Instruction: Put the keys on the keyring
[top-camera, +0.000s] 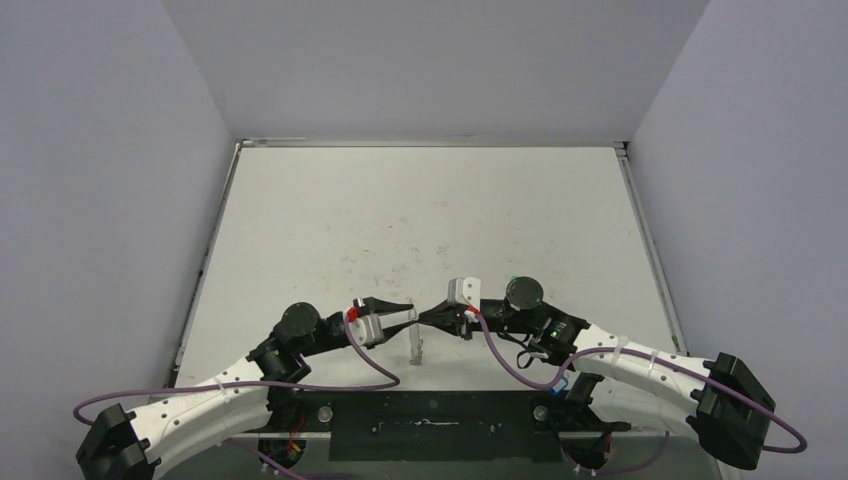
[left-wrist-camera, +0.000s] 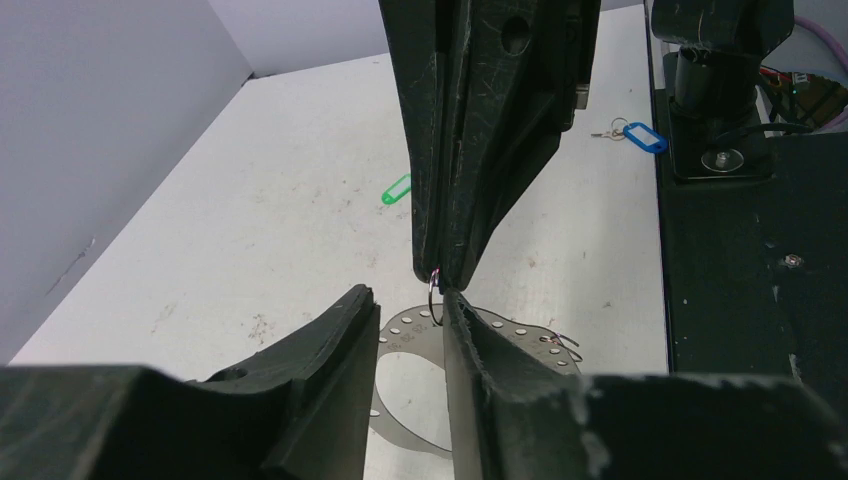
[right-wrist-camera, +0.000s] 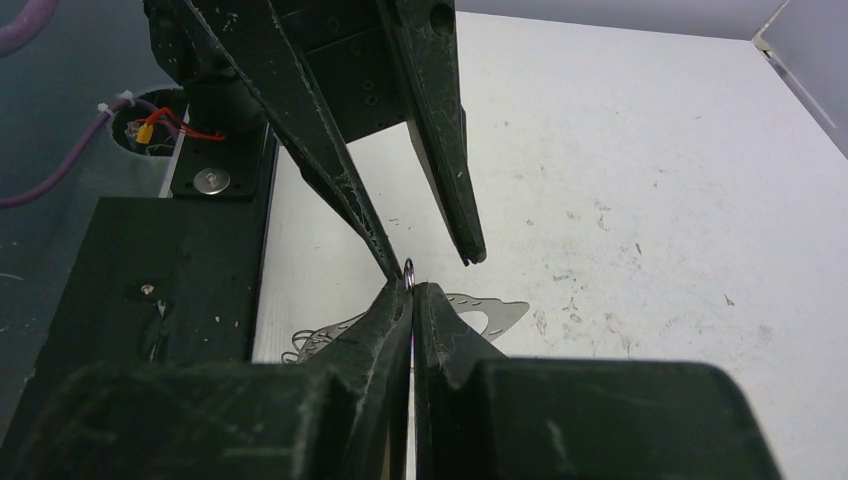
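The right claw is closed tight, pinching the small wire keyring, which sticks out from its tips above the table, towards its 6 o'clock edge. The left claw stands partly open and grips nothing. One finger is right beside the keyring, the other apart from it. Below the tips shows a pale perforated metal plate. In the left wrist view the green-tagged key lies on the table at 11 o'clock of the keyring. The blue-tagged key lies at 2 o'clock, well apart.
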